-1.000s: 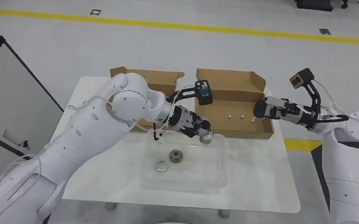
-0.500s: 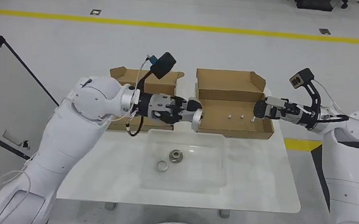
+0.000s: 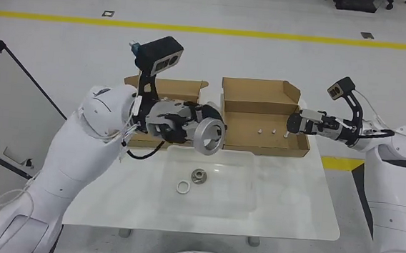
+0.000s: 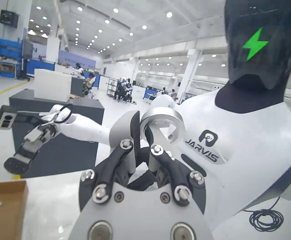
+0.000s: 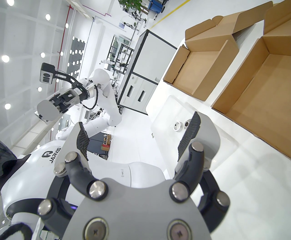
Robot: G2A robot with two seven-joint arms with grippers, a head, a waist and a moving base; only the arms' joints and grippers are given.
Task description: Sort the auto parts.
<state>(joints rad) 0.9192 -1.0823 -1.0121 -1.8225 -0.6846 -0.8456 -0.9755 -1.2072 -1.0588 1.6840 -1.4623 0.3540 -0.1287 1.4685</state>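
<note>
My left gripper (image 4: 142,123) is shut on a silver metal ring (image 4: 161,122), with one finger inside the ring and one outside. It is held high above the far edge of the clear tray (image 3: 236,201), where the ring (image 3: 208,136) faces up toward the top camera. Two parts lie in the tray: a dark ring (image 3: 198,175) and a small silver ring (image 3: 183,188). My right gripper (image 5: 138,134) is open with nothing in it, and hangs over the right cardboard box (image 3: 263,135) at its right side (image 3: 293,123).
Two open cardboard boxes stand at the table's far side: the left box (image 3: 188,91), partly behind my left arm, and the right box holding several small white parts (image 3: 273,130). A light grey cabinet (image 3: 4,104) stands left of the table.
My left arm has lifted the silver ring up out of the tray area and turned its wrist so the ring faces upward. The right arm has stayed still.
</note>
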